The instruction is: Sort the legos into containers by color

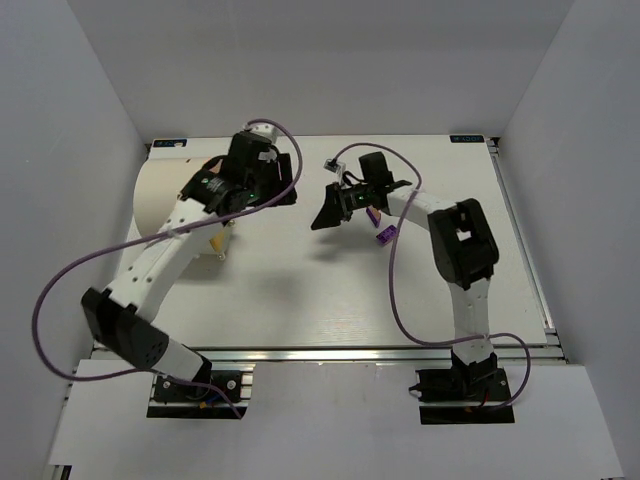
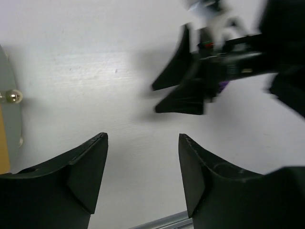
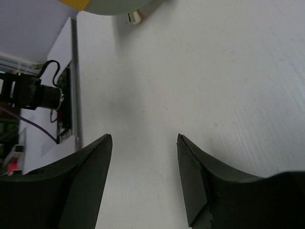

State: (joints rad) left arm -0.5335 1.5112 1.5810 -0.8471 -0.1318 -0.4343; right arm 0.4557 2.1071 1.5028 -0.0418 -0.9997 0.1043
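Two purple legos lie on the white table under my right arm, one [image 1: 383, 234] near the forearm and one [image 1: 374, 215] just behind the wrist. A bit of purple [image 2: 222, 87] also shows in the left wrist view. No orange or green legos are in view. The cream drum container [image 1: 165, 195] lies on its side at the left, partly under my left arm. Its orange face edge [image 2: 4, 143] and a brass knob [image 2: 13, 97] show. My left gripper [image 1: 285, 193] is open and empty, pointing right. My right gripper [image 1: 327, 213] is open and empty, facing it over bare table.
The drum's rim [image 3: 112, 5] and a knob [image 3: 136, 17] show at the top of the right wrist view. Purple cables loop off both arms. White walls stand on three sides. A metal rail [image 1: 330, 353] runs along the table's near edge.
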